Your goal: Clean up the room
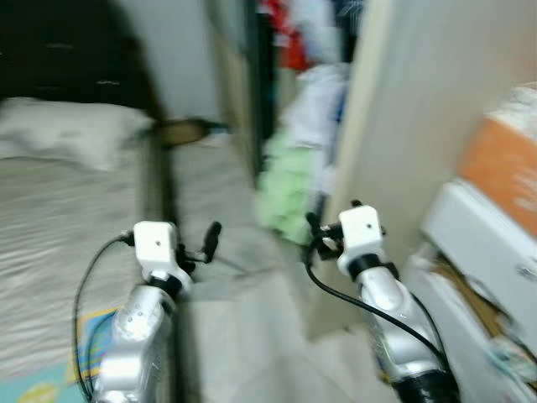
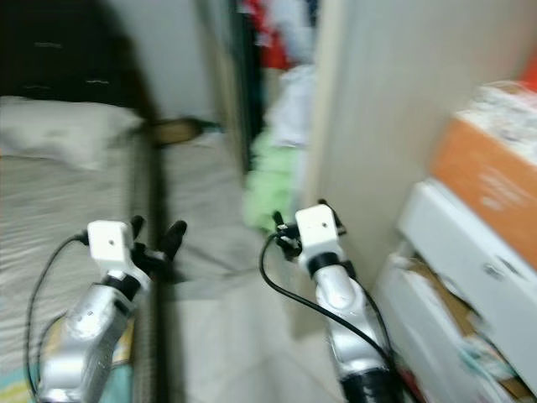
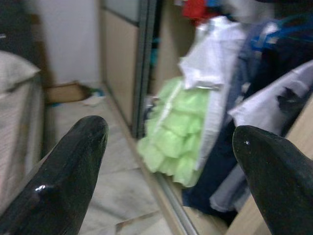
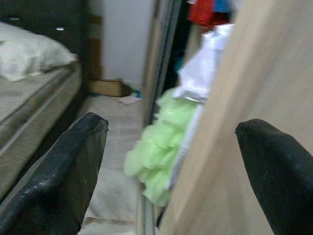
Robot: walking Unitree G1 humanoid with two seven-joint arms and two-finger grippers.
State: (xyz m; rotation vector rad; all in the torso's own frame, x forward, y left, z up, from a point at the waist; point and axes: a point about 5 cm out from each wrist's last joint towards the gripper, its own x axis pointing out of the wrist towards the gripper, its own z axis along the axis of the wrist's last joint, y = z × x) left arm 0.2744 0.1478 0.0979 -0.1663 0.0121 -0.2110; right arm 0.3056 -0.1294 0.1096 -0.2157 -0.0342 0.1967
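Both silver arms reached forward over the pale floor [image 1: 252,336], and the head views were blurry. The left tool [image 1: 201,243] hung just beside the edge of the bed [image 1: 50,218]; its two black fingers [image 3: 73,171] stood wide apart with nothing between them. The right tool [image 1: 317,237] was held up near a tall light wooden panel [image 1: 419,109], and its fingers [image 4: 68,171] were wide apart too, holding nothing.

On the robot's right sat white boxes [image 1: 495,243] with an orange box [image 1: 503,168] on top (the blur hid what was inside them). On its left, the bed had a grey striped cover and a white pillow [image 1: 67,130] near its dark headboard.

Past the tools, a fluffy light green dress [image 3: 178,132] hung low in the open closet, touching white and dark blue clothes [image 3: 215,68] beside it. Something red [image 1: 289,38] hung higher up. Far back, a flat brown box [image 3: 66,92] lay on the floor by the white wall, at the end of the bed.
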